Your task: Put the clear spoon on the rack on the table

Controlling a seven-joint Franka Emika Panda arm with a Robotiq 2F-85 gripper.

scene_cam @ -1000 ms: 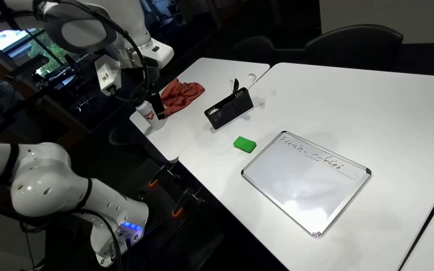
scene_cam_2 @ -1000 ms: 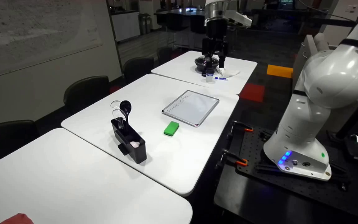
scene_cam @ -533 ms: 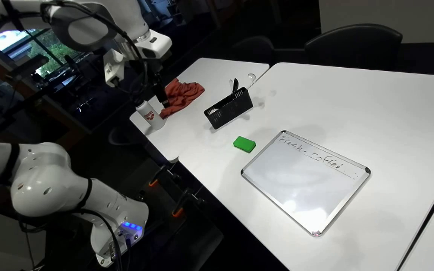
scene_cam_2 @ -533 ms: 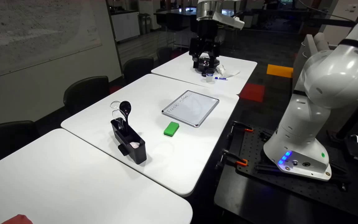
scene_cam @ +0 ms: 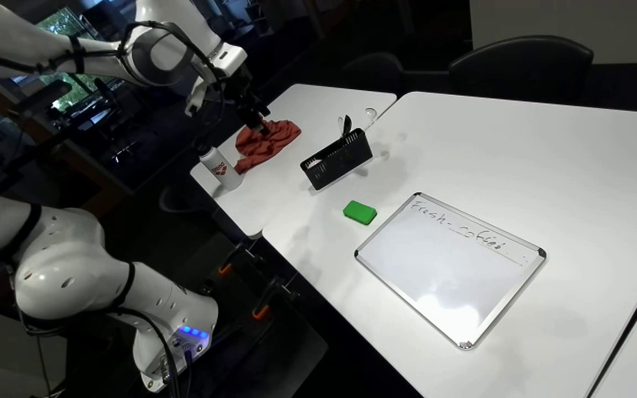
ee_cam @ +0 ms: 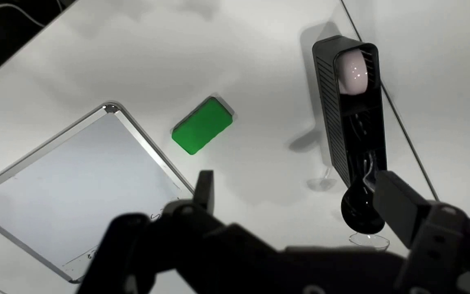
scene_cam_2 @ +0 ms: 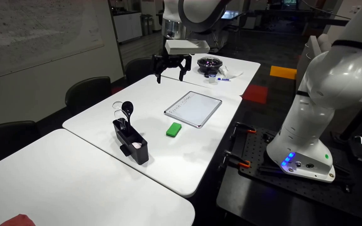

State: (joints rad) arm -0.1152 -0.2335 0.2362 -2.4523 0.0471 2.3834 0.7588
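Clear spoons (scene_cam_2: 117, 105), two of them in an exterior view, stand bowl-up in the black rack (ee_cam: 329, 112), lower than the pincer (scene_cam_2: 170, 80) and well apart from it. The pincer hangs above the bench (scene_cam_2: 168, 163) with its fingers (ee_cam: 205, 190) spread wide apart. In the wrist view the rack lies towards the side of one finger, whose tip overlaps the spoon end from this angle; just beside that tip a black spoon (ee_cam: 361, 209) rises from the rack, and the rim of one clear bowl shows closer to the pincer's palm. How the handles sit among the compartments I cannot make out. At the rack's opposite end, farther ahead of the pincer, sits a pale pink thing (ee_cam: 352, 73). Straight ahead of the other fingertip, down on the bench, lies a green block (ee_cam: 202, 125), and near it a whiteboard (ee_cam: 84, 175) with handwriting on it runs behind that finger. In an exterior view a red cloth (scene_cam: 274, 141) shows behind the pincer, with a white bottle (scene_cam: 223, 171) near the cloth. Beyond the pincer and to one side, in an exterior view, a dark bowl (scene_cam_2: 210, 64), a small cup (scene_cam_2: 212, 79) and a blue marker (scene_cam_2: 223, 79) rest near one another on a farther bench.
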